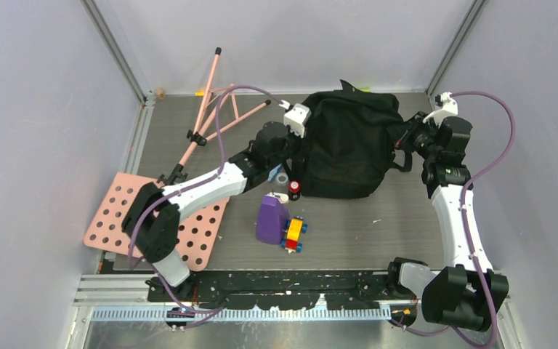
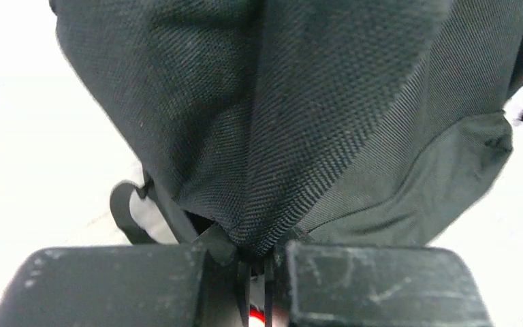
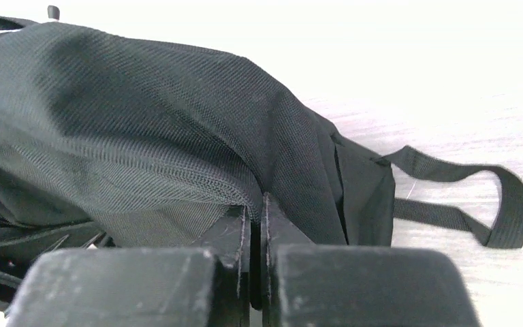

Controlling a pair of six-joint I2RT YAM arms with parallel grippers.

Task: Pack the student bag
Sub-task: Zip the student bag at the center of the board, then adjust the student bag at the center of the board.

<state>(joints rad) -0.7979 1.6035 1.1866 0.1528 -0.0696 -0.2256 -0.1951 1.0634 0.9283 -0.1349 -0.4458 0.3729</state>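
At the far middle of the bench [image 1: 378,233], the black bag [image 1: 349,145] is held up between the two arms. The left end effector [image 2: 257,262], at the bag's left edge, is closed tight on a fold of the woven fabric, which bunches up from between its fingers. The right end effector [image 3: 255,218], at the bag's right edge, is likewise clamped on a pinch of cloth, its fingers almost touching. A strap [image 3: 497,204] hangs in a loop just on the near side of that grip. Near the bag's near-left corner stands a purple bottle [image 1: 271,219], with a small yellow, red and blue toy [image 1: 294,234] touching its right side. A pink pegboard [image 1: 160,225] lies at the bench's near-left corner, well apart from the bag.
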